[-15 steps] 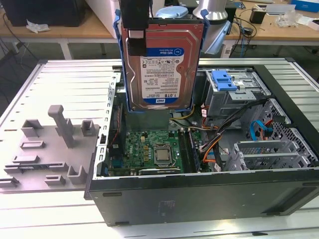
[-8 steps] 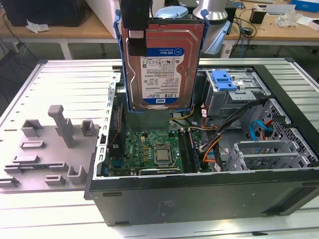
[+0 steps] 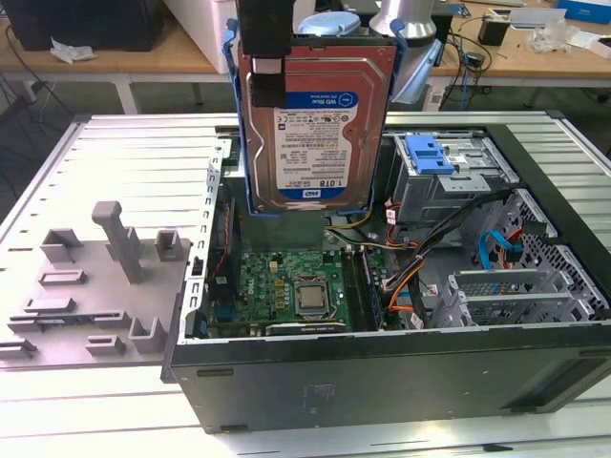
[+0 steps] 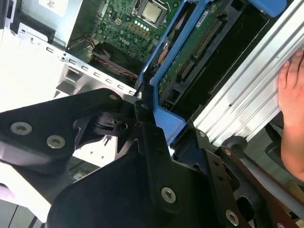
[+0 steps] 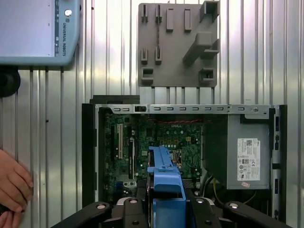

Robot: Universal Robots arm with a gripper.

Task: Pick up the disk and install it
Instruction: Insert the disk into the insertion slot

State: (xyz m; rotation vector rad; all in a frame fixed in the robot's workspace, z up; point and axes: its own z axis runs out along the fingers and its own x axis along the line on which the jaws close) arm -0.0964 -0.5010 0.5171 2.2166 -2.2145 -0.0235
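One disk (image 3: 325,95) hangs upright, its long axis vertical.

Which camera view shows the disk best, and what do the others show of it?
The exterior view: the disk hangs upright above the open computer case, its label face and blue carrier in full sight. The second wrist view shows its green circuit-board side; the first wrist view shows the blue carrier edge-on.

The exterior view looks slantwise down into the open computer case (image 3: 382,377) from nearby. The first wrist view faces straight down from higher; the second wrist view peers closely past the gripper (image 4: 142,107) and disk (image 4: 192,50). All share the motherboard (image 3: 277,281).
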